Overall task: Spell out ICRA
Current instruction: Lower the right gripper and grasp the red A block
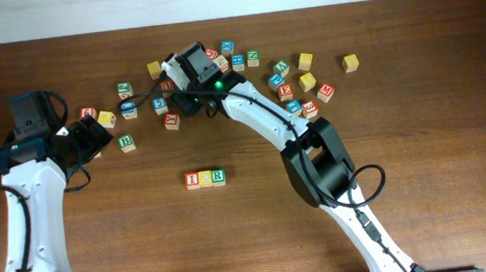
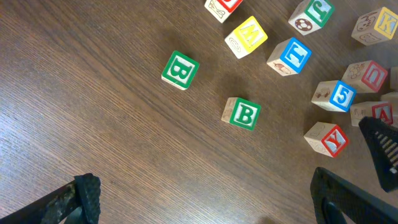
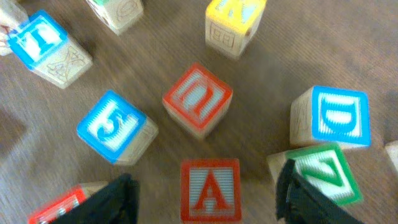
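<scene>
My right pincer (image 3: 207,190) stands open astride the wooden red A cube (image 3: 210,186), its fingers clear of both sides. Just above in the frame sit a red U (image 3: 198,99), a blue 5 (image 3: 116,126) and a blue D (image 3: 339,118). My left pincer (image 2: 205,190) gapes wide over the dark wood-grain tabletop (image 2: 93,124), below a green B (image 2: 180,68). Lower centre overhead, the I (image 1: 192,180), C (image 1: 205,178) and R (image 1: 218,176) touch in a row.

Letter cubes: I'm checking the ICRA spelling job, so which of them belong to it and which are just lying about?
Job: I, C, R in a row; red A.
Lying about: green B, second green B, blue 5, red U, blue D.
</scene>
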`<action>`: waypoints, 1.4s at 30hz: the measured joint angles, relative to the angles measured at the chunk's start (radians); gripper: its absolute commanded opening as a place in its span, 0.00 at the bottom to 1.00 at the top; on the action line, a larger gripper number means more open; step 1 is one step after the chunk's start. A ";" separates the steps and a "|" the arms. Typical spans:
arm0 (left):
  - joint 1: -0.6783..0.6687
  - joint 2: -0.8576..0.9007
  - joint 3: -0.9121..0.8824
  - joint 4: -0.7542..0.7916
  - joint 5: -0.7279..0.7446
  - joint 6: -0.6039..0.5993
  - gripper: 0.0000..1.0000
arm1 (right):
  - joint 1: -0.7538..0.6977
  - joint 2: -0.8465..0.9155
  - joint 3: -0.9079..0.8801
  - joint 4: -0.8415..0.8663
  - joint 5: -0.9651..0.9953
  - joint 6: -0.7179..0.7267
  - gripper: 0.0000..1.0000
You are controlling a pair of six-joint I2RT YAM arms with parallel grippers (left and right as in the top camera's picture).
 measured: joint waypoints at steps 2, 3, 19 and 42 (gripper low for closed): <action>0.000 0.000 0.000 -0.001 0.000 0.000 0.99 | 0.001 0.000 -0.003 0.070 0.001 0.000 0.66; 0.000 0.000 0.000 0.000 0.000 0.000 0.99 | 0.002 0.000 -0.003 0.103 0.000 -0.001 0.66; 0.000 0.000 0.000 0.000 0.000 0.000 0.99 | 0.019 -0.003 -0.003 -0.041 0.035 0.000 0.47; 0.000 0.000 0.000 0.000 0.000 0.000 0.99 | 0.024 -0.095 -0.005 -0.223 0.142 0.003 0.20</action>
